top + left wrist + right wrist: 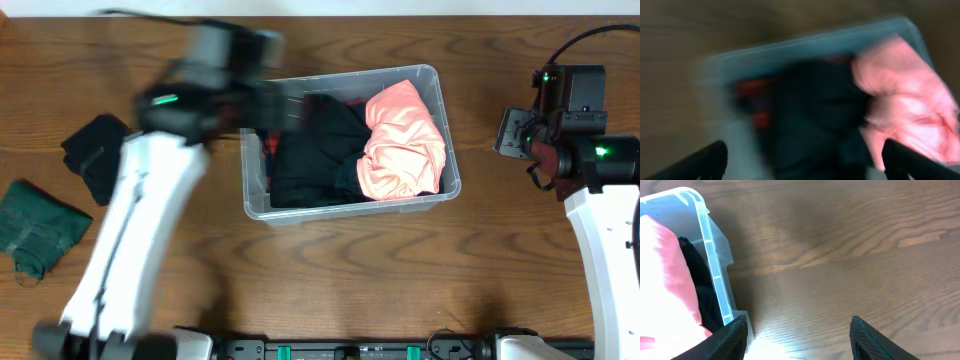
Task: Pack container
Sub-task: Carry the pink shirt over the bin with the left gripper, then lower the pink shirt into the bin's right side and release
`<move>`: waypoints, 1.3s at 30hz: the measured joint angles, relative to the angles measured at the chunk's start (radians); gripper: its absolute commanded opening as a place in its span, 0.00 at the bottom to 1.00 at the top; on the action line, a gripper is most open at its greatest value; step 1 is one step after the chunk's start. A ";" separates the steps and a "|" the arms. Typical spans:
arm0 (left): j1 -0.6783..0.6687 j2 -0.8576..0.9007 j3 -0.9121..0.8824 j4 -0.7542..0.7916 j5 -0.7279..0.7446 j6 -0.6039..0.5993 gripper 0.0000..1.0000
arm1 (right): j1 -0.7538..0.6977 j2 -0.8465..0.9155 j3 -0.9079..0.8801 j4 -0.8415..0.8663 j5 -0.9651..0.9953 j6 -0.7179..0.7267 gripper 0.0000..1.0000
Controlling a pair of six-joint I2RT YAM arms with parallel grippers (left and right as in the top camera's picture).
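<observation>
The left gripper (802, 161) hangs spread and empty over the container (350, 210) of clothes (320, 150), while the right gripper (797, 341), likewise spread, hangs beside it.

Right of the container (453, 175) and along its near side you have bare table. Inside, a black garment (315, 155) and a pink garment (405, 140) cover the floor, and the left arm (140, 220) crosses its left rim.

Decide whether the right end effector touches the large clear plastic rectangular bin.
Apart. The overhead view shows bare wooden table between the right end effector and the clear rectangular plastic bin, beside its right wall.
</observation>
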 measured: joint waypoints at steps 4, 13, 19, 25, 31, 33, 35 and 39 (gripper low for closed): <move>0.247 -0.064 0.005 -0.092 -0.074 0.000 0.98 | 0.000 0.000 0.000 0.000 0.000 0.000 0.64; 0.736 0.116 -0.005 -0.019 -0.076 0.006 0.98 | 0.000 0.000 0.000 0.000 0.000 0.000 0.64; 0.866 0.359 -0.009 0.050 0.029 0.041 0.98 | 0.000 0.000 0.000 -0.017 0.000 -0.003 0.64; 0.904 0.558 -0.014 0.093 0.074 0.054 0.98 | 0.000 0.000 0.000 -0.020 0.000 -0.015 0.64; 0.903 0.654 -0.017 0.148 0.148 0.072 0.98 | 0.000 0.000 0.000 -0.024 -0.002 -0.015 0.64; 0.903 0.669 -0.018 0.156 0.180 0.077 0.99 | 0.000 0.000 0.000 -0.024 -0.006 -0.015 0.64; 0.903 0.673 -0.018 0.159 0.205 0.077 0.83 | 0.000 0.000 0.000 -0.023 -0.009 -0.015 0.64; 0.898 0.674 -0.018 0.158 0.249 0.079 0.22 | 0.000 0.000 0.000 -0.024 -0.015 -0.015 0.64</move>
